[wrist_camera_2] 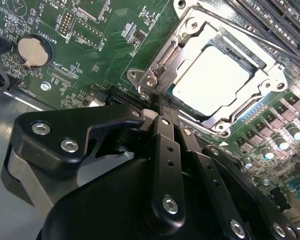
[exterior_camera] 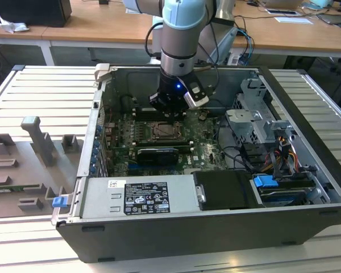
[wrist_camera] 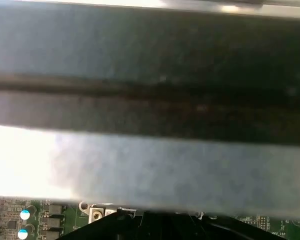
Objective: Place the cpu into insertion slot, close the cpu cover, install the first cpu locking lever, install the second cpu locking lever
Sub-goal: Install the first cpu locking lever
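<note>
A: The cpu (wrist_camera_2: 211,80) is seated in the slot (wrist_camera_2: 242,62), and the cover (wrist_camera_2: 190,42) is seen closed over it.

B: And the tool (wrist_camera_2: 162,117)?

A: It is brought narrow, nothing gripped, tips at the cover's corner beside a lever (wrist_camera_2: 250,37). The levers are judged not yet locked.

So I count one pale silver square cpu (wrist_camera_2: 210,80) under one silver metal frame cover (wrist_camera_2: 187,35), one round silver coin battery (wrist_camera_2: 33,51), one black gripper (wrist_camera_2: 162,117), several blue-topped capacitors (wrist_camera: 24,224).
</note>
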You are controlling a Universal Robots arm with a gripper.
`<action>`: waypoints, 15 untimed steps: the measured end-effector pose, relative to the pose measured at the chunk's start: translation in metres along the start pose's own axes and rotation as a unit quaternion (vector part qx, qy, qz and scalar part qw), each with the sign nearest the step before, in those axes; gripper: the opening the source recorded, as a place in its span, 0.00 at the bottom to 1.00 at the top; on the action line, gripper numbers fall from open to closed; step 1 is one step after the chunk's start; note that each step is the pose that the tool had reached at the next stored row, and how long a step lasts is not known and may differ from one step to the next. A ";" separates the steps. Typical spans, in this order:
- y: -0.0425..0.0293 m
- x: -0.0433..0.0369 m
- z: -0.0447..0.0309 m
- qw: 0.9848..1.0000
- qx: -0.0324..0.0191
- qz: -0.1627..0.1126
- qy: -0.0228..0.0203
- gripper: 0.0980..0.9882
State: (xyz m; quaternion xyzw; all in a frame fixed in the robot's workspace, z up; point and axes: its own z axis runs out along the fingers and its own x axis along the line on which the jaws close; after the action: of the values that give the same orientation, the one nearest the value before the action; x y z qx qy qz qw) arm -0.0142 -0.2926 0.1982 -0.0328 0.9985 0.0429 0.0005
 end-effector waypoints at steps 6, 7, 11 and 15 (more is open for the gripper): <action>0.0013 -0.0006 -0.0084 1.000 -0.003 0.000 -0.001 0.01; 0.0014 -0.0005 -0.0124 1.000 -0.002 0.000 0.000 0.01; 0.0011 -0.0005 -0.0155 1.000 -0.002 0.000 0.000 0.01; -0.0017 -0.0002 -0.0156 1.000 -0.002 0.000 0.000 0.01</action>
State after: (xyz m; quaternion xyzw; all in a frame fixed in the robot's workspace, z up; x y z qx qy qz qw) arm -0.0139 -0.2956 0.2136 -0.0328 0.9984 0.0452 0.0007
